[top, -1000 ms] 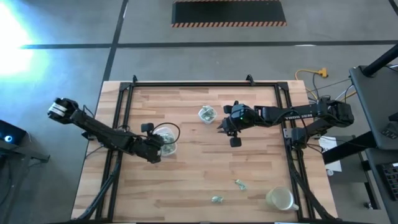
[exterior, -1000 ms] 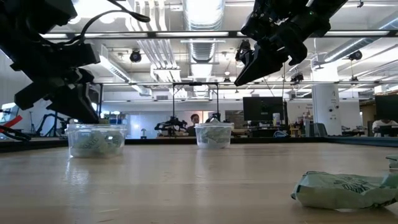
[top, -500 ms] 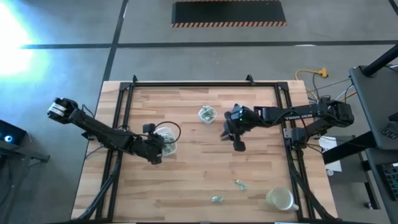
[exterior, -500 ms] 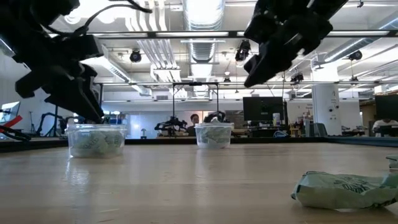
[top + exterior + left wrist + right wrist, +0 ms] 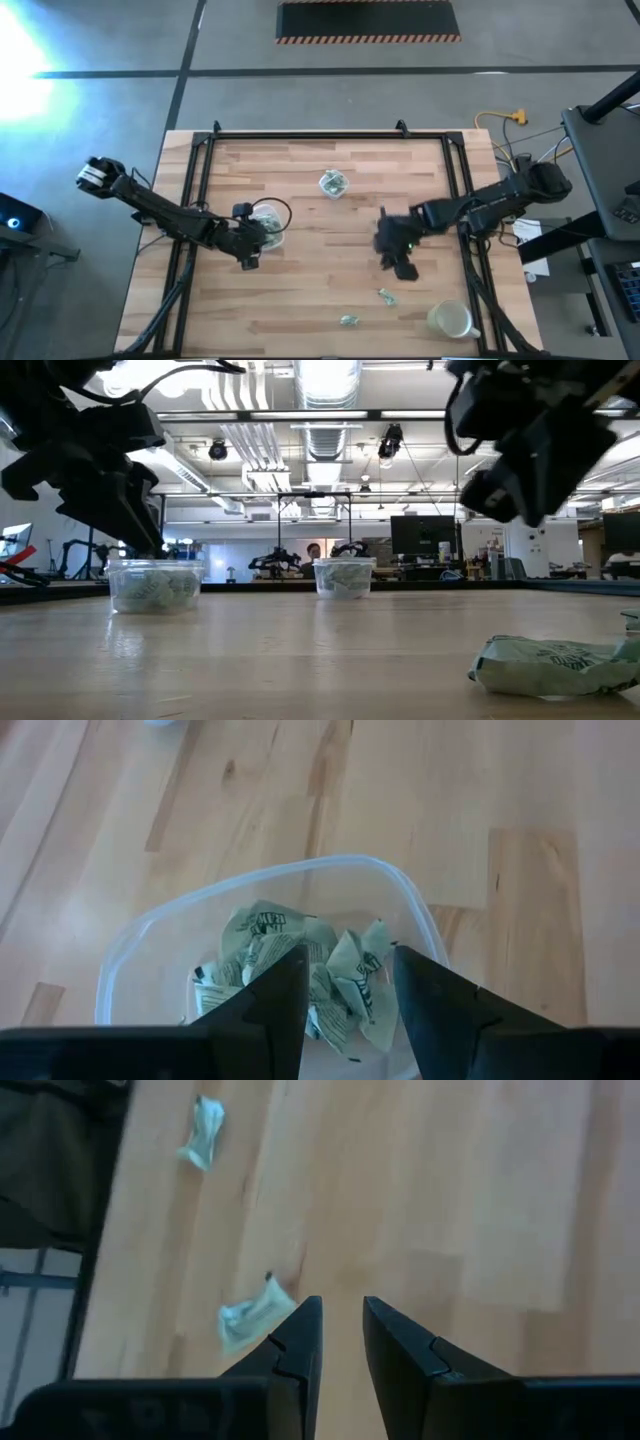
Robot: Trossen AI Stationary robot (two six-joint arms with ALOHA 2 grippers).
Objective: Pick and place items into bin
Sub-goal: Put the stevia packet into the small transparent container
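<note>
Two loose items (image 5: 386,296) (image 5: 349,320) lie on the wooden table near its front edge; one fills the low view's right foreground (image 5: 555,665). A clear container (image 5: 265,225) at left centre holds several wrapped items (image 5: 300,960). My left gripper (image 5: 347,1010) hangs open just above that container, with nothing between its fingers. My right gripper (image 5: 402,265) hovers above the table right of centre, its fingers a narrow gap apart and empty. One item (image 5: 250,1320) lies just ahead of the right gripper's fingers and another (image 5: 205,1132) lies farther off.
A second small clear container (image 5: 332,183) with items stands at far centre. A pale cup (image 5: 450,320) sits at the near right corner. A black frame (image 5: 300,135) borders the table. Bare wood lies between the containers and the loose items.
My right gripper has gone from beside the far-centre container toward the table's near edge and a little right, closing on the loose items. My left gripper has stayed over the left container and has opened there.
</note>
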